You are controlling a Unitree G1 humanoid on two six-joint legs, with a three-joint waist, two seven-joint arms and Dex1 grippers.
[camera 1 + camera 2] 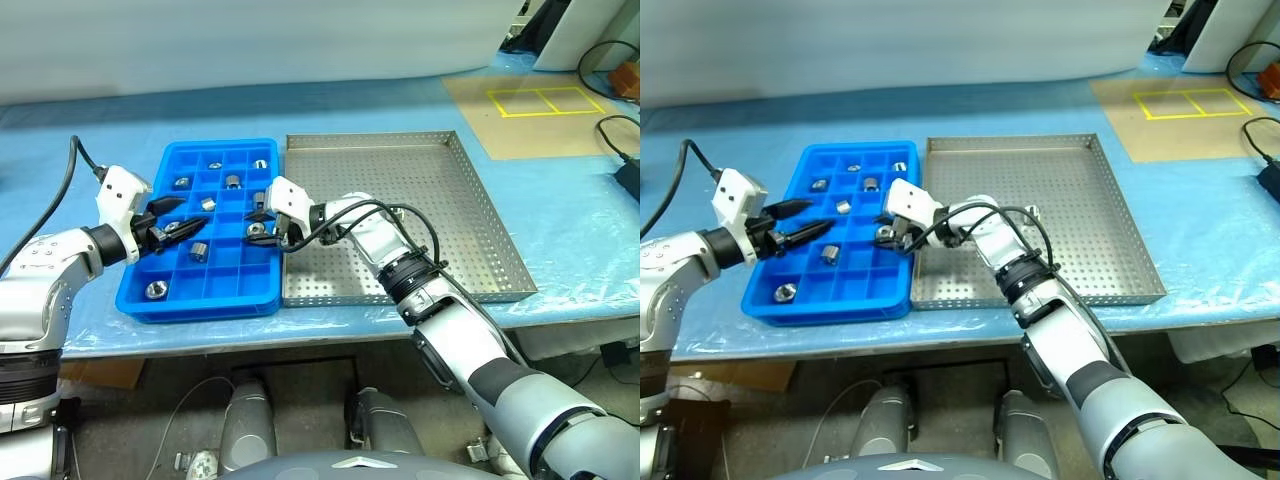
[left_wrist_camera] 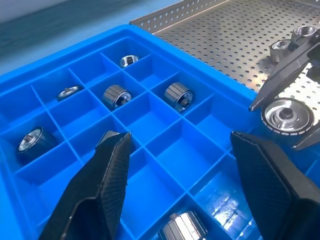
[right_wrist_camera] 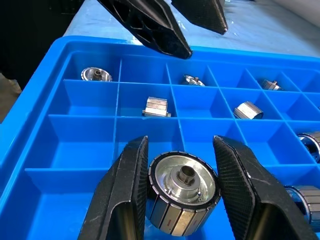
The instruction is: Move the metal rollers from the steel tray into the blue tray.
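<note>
The blue tray [image 1: 195, 298] lies left of the steel tray [image 1: 450, 180] on the table. My right gripper [image 3: 182, 192] is partly open around one metal roller [image 3: 184, 196] at the blue tray's right edge. My left gripper [image 1: 193, 213] hangs open over the blue tray's left half with nothing between its fingers [image 2: 107, 165]. Several rollers sit in separate cells, for instance one [image 2: 116, 95] beside another [image 2: 178, 95]. Two rollers [image 2: 282, 49] remain on the steel tray's perforated floor behind my right wrist.
A blue sheet [image 1: 90, 130] covers the table. At the back right lies a brown board with a yellow taped rectangle [image 1: 545, 100]. Black cables [image 1: 620, 150] run along the right edge. The table's front edge is just below both trays.
</note>
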